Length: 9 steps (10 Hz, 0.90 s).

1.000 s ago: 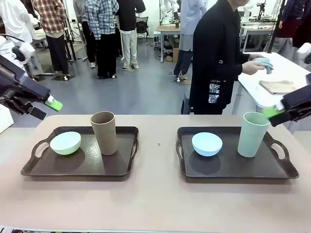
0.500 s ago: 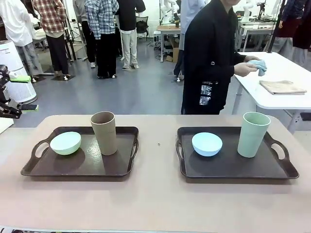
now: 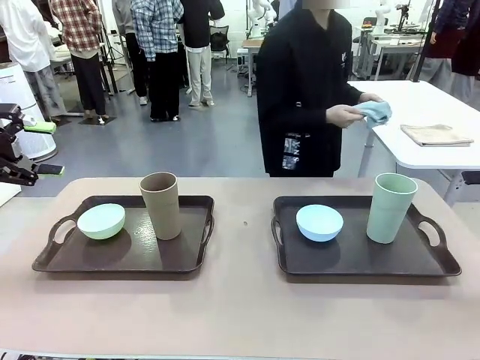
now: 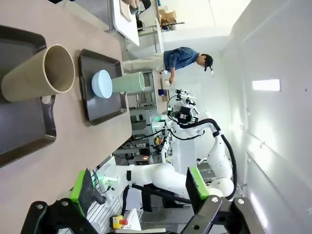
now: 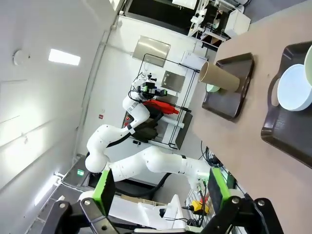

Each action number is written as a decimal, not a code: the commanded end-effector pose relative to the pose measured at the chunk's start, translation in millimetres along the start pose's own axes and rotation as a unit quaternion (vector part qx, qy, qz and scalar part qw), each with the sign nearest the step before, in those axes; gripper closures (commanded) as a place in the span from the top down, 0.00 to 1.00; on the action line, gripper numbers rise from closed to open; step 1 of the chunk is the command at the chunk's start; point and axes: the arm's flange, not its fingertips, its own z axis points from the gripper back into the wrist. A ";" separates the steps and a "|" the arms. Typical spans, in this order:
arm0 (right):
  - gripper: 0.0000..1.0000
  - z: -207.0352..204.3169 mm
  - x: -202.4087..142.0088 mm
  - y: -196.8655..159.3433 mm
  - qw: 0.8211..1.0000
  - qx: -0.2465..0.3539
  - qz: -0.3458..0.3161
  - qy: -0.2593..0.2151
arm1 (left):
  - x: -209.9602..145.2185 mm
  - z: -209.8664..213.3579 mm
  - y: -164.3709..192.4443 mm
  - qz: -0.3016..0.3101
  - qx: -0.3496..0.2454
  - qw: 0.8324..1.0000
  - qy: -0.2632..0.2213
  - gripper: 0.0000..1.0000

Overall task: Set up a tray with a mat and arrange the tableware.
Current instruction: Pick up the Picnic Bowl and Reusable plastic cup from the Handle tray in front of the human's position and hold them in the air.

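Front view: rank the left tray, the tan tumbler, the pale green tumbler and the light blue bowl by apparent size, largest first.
1. left tray, clearly the largest.
2. tan tumbler and pale green tumbler: they look about alike, so I won't rank them.
3. light blue bowl, wider but much lower than either tumbler.

Tan table (image 3: 240, 315), left tray (image 3: 127, 256), right tray (image 3: 352, 260)

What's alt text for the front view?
On a tan table, the left tray holds a mint bowl and tan tumbler; the right tray holds a light blue bowl and pale green tumbler. A person behind holds a blue cloth.
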 end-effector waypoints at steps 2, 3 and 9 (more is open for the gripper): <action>1.00 -0.8 0.1 0.6 1.000 0.009 0.013 -0.005 | 0.6 4.6 0.7 -0.013 -0.004 1.000 -0.003 1.00; 1.00 -0.8 0.1 0.6 1.000 0.009 0.013 -0.005 | 0.6 4.6 0.7 -0.013 -0.004 1.000 -0.003 1.00; 1.00 -0.8 0.1 0.6 1.000 0.009 0.013 -0.005 | 0.6 4.6 0.7 -0.013 -0.004 1.000 -0.003 1.00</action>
